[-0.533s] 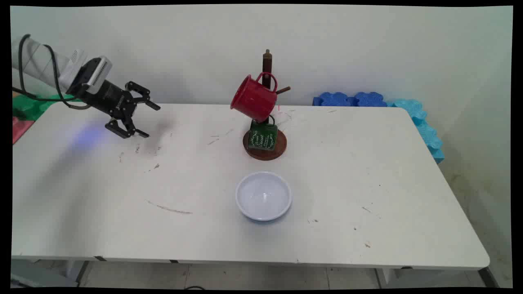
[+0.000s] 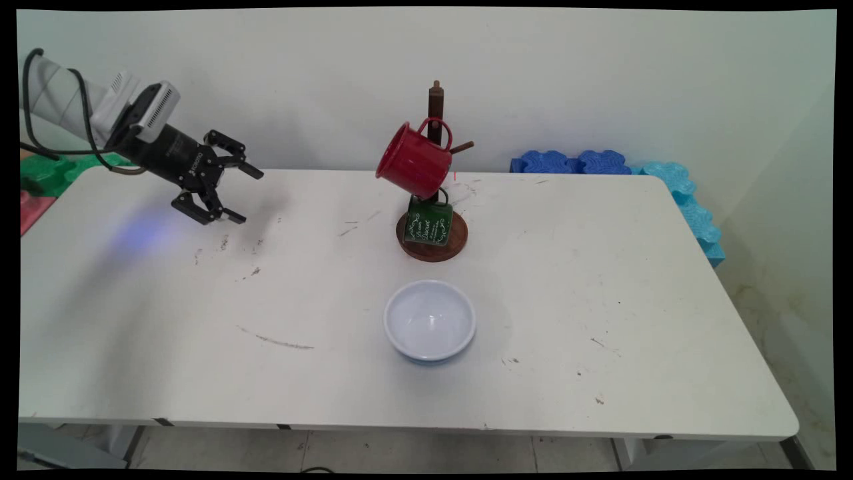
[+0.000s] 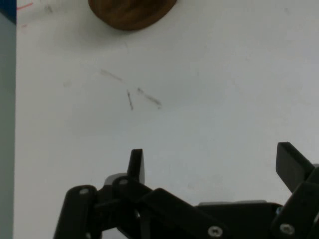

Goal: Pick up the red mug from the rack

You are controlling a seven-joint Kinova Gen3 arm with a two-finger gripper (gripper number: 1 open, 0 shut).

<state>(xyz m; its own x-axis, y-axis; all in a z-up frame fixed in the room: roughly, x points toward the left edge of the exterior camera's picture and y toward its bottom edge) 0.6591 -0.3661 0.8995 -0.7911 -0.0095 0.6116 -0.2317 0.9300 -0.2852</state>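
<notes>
Hovering over the white table [image 2: 600, 280]'s far left, the gripper [image 2: 243, 193] is spread wide, nothing held. Red mug [image 2: 413, 162] and green mug [image 2: 428, 223] are hung on the wooden mug tree [image 2: 435, 107] well right; white bowl [image 2: 430, 320] nearer. Tree base [image 3: 130, 11] is cropped in hand view.

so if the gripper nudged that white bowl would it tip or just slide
Probably slide: the white bowl sits upright, wide and shallow, on the smooth table. Its glossy, hard-looking rim suggests it is stiff, perhaps slippery to pinch. It looks empty, so likely light.

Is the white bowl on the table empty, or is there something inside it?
Empty. The white bowl stands upright on the table, and the main view shows only its bare white inside.
</notes>
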